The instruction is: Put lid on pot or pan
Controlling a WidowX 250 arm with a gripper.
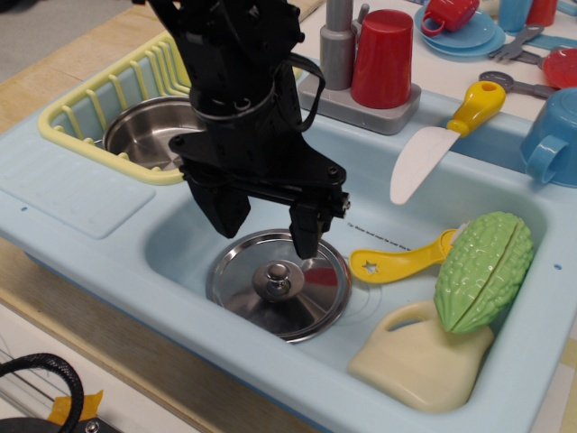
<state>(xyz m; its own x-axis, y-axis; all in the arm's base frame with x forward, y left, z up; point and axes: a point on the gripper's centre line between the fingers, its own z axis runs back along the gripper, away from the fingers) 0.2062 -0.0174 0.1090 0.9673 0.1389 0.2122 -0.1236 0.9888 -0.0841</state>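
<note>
Gripper [269, 225] poised over the lid [278, 283] in the sink basin [180, 239]

The black gripper hangs with its two fingers spread apart, gripping nothing, directly above the lid; the right fingertip [305, 244] sits just above the lid's rear edge. The lid lies flat on the sink floor, knob [276, 278] up. Relative to the lid: the pot [149, 131] stands behind and to the left, in the yellow rack [86, 113]; a yellow spoon [401, 262] lies just right; a green gourd [484, 271] rests farther right on a cream jug [419, 361]
</note>
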